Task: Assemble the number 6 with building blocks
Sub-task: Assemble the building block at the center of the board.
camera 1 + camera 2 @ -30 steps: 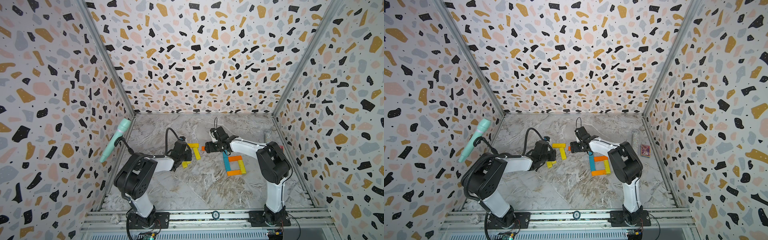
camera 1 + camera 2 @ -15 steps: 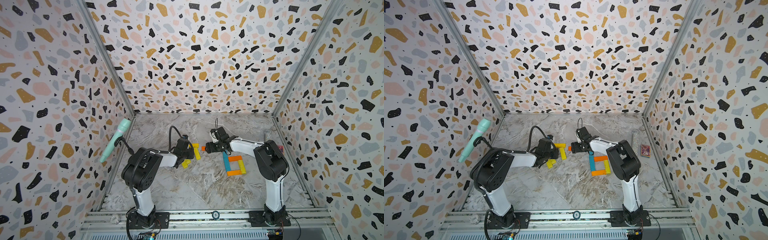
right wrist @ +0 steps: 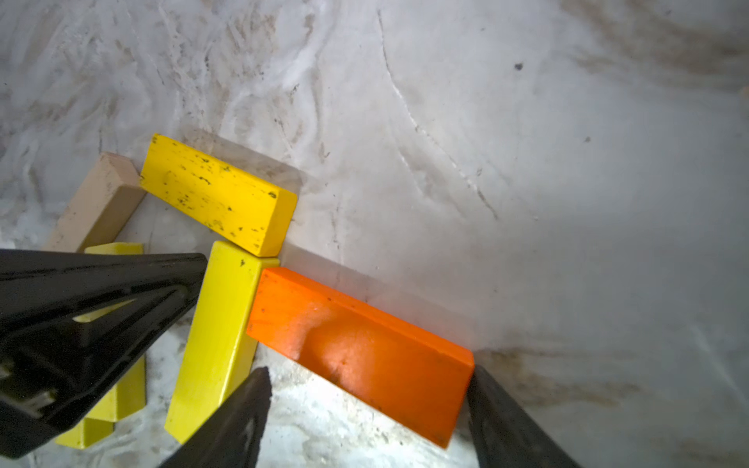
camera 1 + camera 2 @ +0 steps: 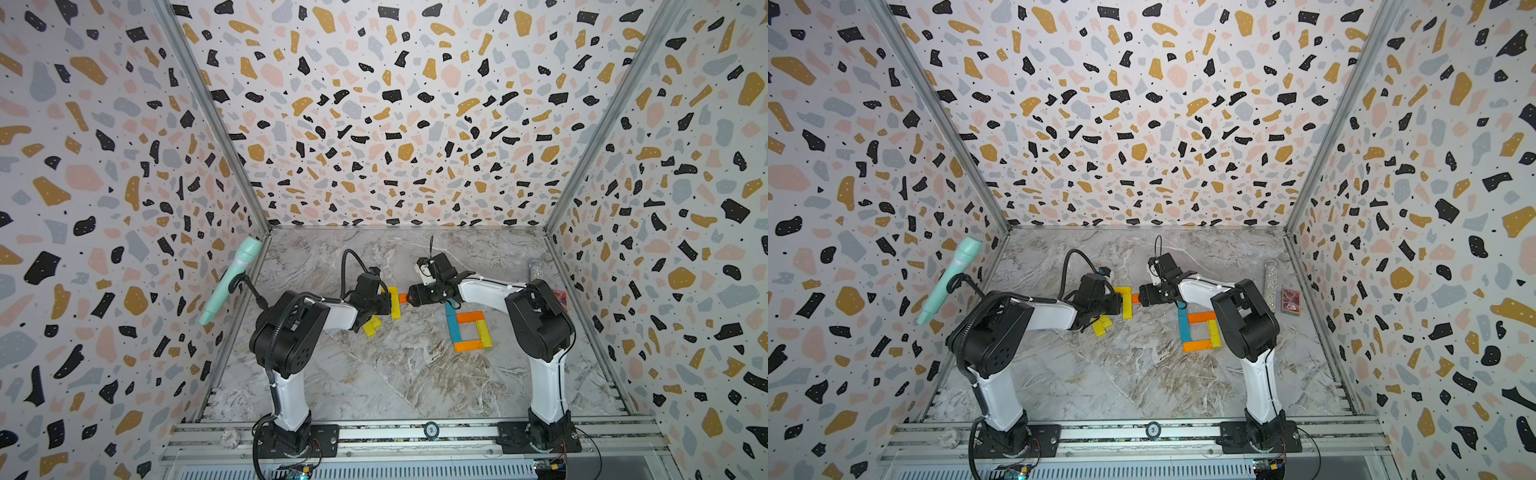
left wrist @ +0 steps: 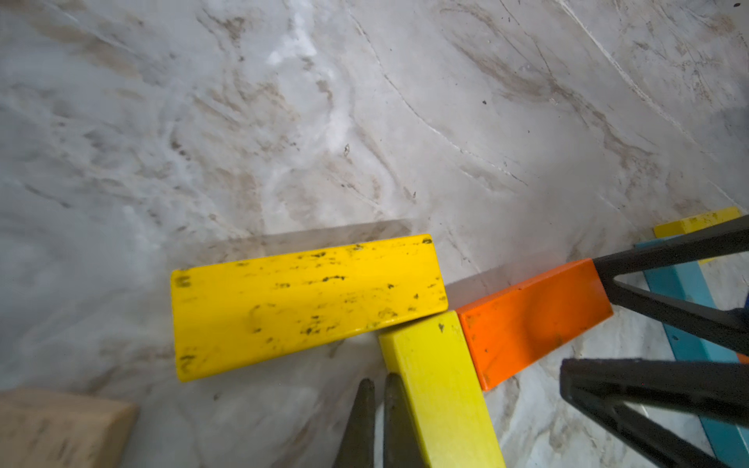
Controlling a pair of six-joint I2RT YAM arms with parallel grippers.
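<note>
In both top views an orange block (image 4: 402, 297) (image 4: 1135, 297) lies end-on against a pale yellow block (image 4: 395, 307). My right gripper (image 3: 364, 409) stands open astride the orange block (image 3: 360, 348). One finger touches its end corner and the other finger stays clear. My left gripper (image 5: 379, 421) is shut and empty, its tips beside the pale yellow block (image 5: 437, 389). A scuffed yellow block (image 5: 304, 304) and a beige block (image 3: 97, 202) lie close by. To the right, teal (image 4: 451, 322), orange (image 4: 469, 316), yellow (image 4: 483, 333) and orange (image 4: 467, 345) blocks form a closed square.
More yellow blocks (image 4: 372, 326) lie under my left forearm. A glittery clear tube (image 4: 1271, 286) and a red patterned card box (image 4: 1291, 301) sit by the right wall. A mint microphone (image 4: 230, 282) hangs on the left wall. Patterned walls close in three sides.
My left arm has swung inward, bringing its shut gripper closer to the yellow blocks. The right gripper has stayed open around the orange block, hardly moving.
</note>
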